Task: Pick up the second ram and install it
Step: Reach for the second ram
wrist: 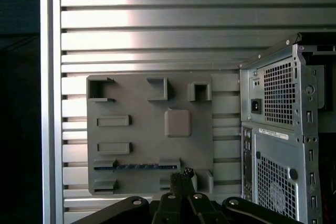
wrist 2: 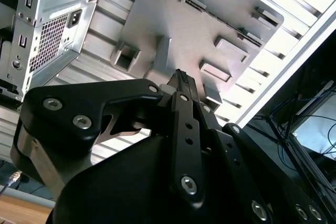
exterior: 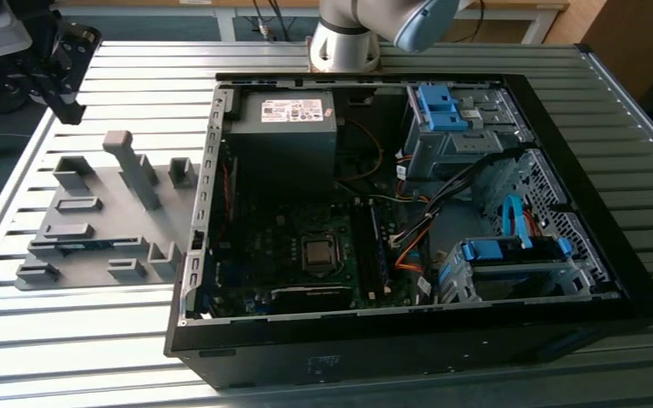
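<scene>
Exterior view, second ram: the second ram lay on edge in a long slot of the grey holder tray, not yet picked up.
Exterior view, setting: the tray sat on the slatted tabletop, just beside the open computer case, on the exterior view's left of it; the motherboard lay exposed inside.
Second wrist view, gripper: the gripper hung above the tray, clear of it.
First wrist view, jaws: the gripper appeared closed, tips together and nothing between them.
First wrist view, second ram: the blue stick showed in its slot on the tray, near the jaw tips but apart from them.
Step in hand: reaching for the stick, by my reading.
Doing it well: the jaws would probably need to open, line up across the thin board at mid-length, and lift straight so it does not bind in the slot.
</scene>
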You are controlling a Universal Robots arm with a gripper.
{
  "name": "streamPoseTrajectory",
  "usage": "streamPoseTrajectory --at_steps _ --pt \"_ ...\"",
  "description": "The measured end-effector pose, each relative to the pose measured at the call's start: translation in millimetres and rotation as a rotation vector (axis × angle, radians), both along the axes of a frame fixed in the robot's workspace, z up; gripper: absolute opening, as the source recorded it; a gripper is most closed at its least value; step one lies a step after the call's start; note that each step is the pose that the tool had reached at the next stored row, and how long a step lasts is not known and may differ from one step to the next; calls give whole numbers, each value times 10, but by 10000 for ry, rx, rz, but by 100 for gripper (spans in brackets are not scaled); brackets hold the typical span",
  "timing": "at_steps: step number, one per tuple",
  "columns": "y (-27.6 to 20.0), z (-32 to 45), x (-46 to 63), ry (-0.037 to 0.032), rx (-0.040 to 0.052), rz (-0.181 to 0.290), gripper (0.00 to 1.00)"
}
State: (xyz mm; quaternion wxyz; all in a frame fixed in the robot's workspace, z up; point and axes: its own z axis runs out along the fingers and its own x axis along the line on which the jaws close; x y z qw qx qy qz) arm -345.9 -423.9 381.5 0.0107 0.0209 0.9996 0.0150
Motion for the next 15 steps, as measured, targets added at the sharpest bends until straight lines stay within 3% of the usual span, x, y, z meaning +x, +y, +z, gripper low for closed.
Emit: streamPoseTrajectory --at_steps 15 --pt "0 -1 -84 0 0 0 11"
